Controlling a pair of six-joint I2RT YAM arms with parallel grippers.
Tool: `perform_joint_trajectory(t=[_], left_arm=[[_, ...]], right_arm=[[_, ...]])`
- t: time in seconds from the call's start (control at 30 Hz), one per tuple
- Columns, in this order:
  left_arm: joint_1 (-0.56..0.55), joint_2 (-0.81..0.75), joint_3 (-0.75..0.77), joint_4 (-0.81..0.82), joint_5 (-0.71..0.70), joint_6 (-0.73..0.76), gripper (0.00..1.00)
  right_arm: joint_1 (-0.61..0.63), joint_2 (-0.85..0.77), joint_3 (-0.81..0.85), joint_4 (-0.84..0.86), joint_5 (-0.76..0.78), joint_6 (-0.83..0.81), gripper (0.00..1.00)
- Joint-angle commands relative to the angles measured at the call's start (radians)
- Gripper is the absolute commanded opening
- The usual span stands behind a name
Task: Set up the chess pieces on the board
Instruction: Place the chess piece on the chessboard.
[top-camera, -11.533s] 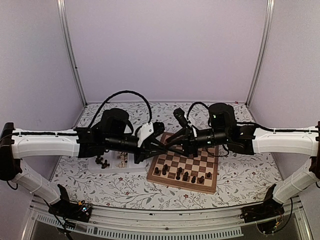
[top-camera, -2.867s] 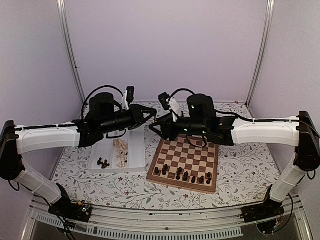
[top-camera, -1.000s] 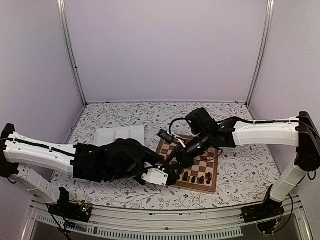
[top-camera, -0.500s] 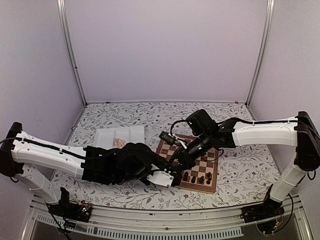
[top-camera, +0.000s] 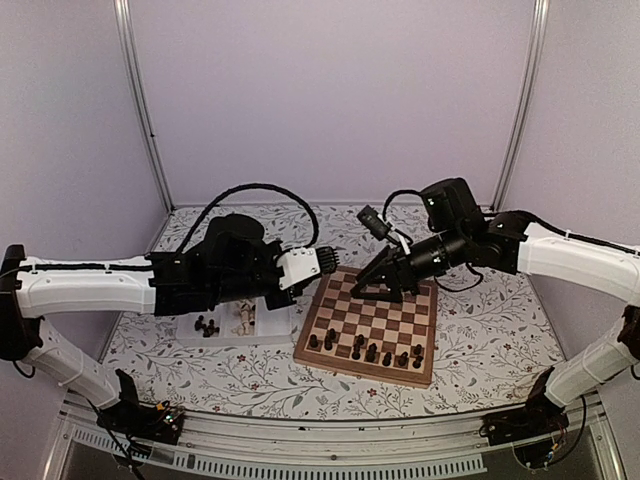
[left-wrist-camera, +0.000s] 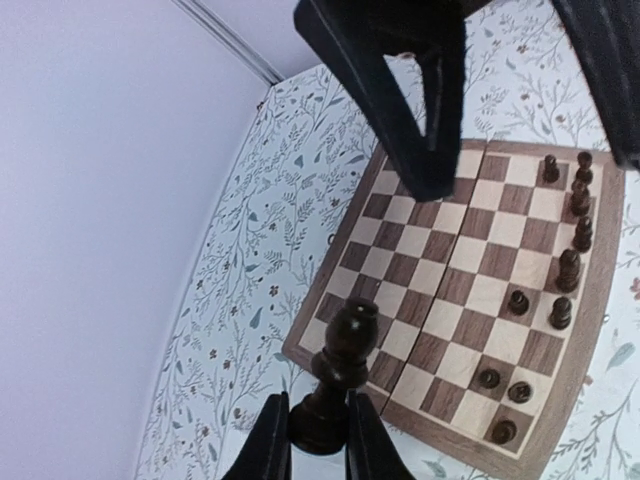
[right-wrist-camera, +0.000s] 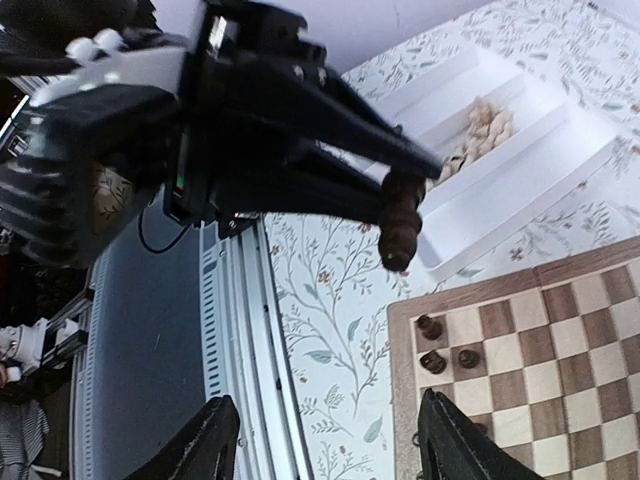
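Observation:
My left gripper (left-wrist-camera: 311, 412) is shut on the base of a dark chess piece (left-wrist-camera: 343, 345), which stands upright between its fingers. It hangs above the far-left corner of the board (top-camera: 424, 371). In the right wrist view the same dark piece (right-wrist-camera: 400, 222) hangs from the left gripper's fingertips. My right gripper (right-wrist-camera: 325, 450) faces it with jaws wide open and nothing between them. It hovers over the board's far-left squares (top-camera: 366, 284). Several dark pieces (top-camera: 371, 352) stand on the board's two near rows.
A white three-compartment tray (top-camera: 275, 325) sits left of the board, with dark pieces (top-camera: 206, 325) in the left part, pale pieces (top-camera: 243, 318) in the middle and the right part empty. The floral tablecloth surrounds both. The table's metal front rail (right-wrist-camera: 240, 330) runs along its near edge.
The left arm has shifted a little toward the board's far-left corner. The right arm has moved a little to the right.

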Motion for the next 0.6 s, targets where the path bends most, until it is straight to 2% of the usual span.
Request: perform_joint_trajectory(t=[0.0,0.17,0.3,0.4,0.57], left_arm=[[0.044,0.014,-0.017,0.107,0.223,-0.208,0.0],[0.075,0.055,-0.015,0.181,0.358,-0.368,0.0],[0.101,0.074,-0.013,0.213,0.442,-0.44,0.0],[0.104,0.079,-0.01,0.213,0.454,-0.456,0.0],[0.107,0.082,-0.008,0.214,0.453,-0.473,0.0]], right_arm=[[-0.002,-0.043,0.024,0.006,0.151,-0.029,0.64],[-0.001,-0.05,-0.012,0.1,0.217,-0.008,0.61],[0.001,-0.06,-0.021,0.156,0.262,0.016,0.57],[0.005,-0.073,-0.031,0.206,0.274,0.026,0.51],[0.024,-0.05,-0.021,0.234,0.238,0.029,0.49]])
